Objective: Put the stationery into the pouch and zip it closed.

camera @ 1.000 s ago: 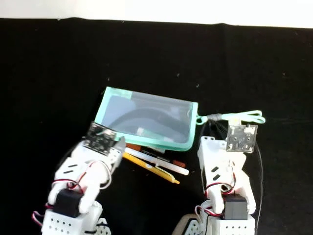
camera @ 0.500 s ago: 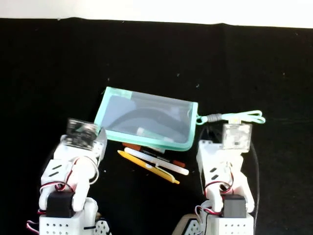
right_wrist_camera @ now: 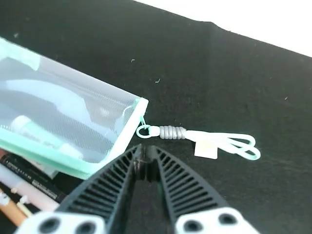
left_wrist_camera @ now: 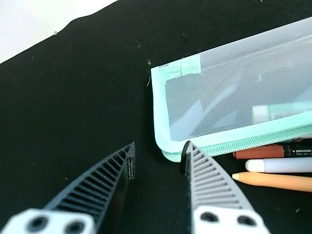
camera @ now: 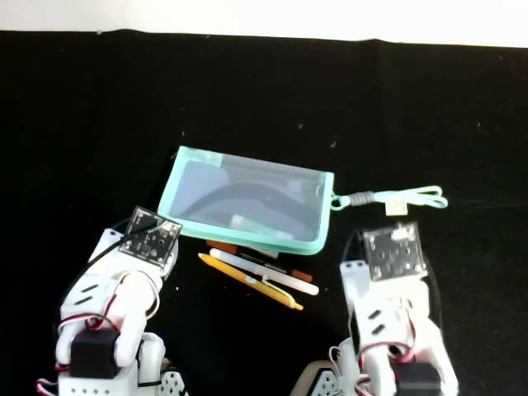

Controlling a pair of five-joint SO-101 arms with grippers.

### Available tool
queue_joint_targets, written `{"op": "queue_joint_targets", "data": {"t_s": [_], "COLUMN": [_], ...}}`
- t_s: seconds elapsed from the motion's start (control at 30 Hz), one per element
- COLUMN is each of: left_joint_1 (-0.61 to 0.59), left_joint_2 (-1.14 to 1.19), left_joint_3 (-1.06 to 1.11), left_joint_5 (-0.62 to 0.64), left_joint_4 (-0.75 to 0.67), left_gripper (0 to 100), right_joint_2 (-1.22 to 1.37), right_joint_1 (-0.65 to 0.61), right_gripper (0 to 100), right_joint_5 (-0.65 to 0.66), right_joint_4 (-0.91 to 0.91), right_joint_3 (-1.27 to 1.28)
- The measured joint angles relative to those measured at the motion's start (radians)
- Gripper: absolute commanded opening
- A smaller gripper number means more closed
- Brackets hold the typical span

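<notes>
The left arm [camera: 115, 289] is backing away from the pouch [camera: 247, 202]: a second ago its wrist was hanging over the pouch's near left corner and the ends of the pens [camera: 256, 276], half a second ago it was swinging out to the left, and now it is drifting slightly back towards them, turned at a slant and lying clear of both. The right arm [camera: 388, 313] is drawing back towards the near edge of the desk [camera: 82, 124], its wrist leaving the spot just beside the strap [camera: 404, 198] at the pouch's end, so that a gap of bare black desk is opening between wrist and strap.
</notes>
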Motion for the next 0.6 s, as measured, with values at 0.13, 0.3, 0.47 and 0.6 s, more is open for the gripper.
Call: {"op": "queue_joint_targets", "data": {"t_s": [0.13, 0.3, 0.47, 0.6], "left_joint_1": [0.000, 0.000, 0.000, 0.000], "left_joint_2": [-0.002, 0.057, 0.224, 0.388], "left_joint_3": [-0.037, -0.048, -0.118, -0.190], "left_joint_5": [-0.031, -0.032, -0.032, -0.032], "left_joint_4": [0.012, 0.023, 0.023, 0.023], "left_gripper": [18, 18, 18, 18], "right_joint_2": [0.178, 0.437, 0.657, 0.815], "right_joint_1": [0.000, 0.000, 0.000, 0.000], "right_gripper": [13.0, 13.0, 13.0, 13.0], "right_joint_5": [0.048, 0.054, 0.054, 0.054], "right_joint_4": [0.060, 0.183, 0.330, 0.437], "right_joint_3": [-0.132, -0.342, -0.586, -0.764]}}
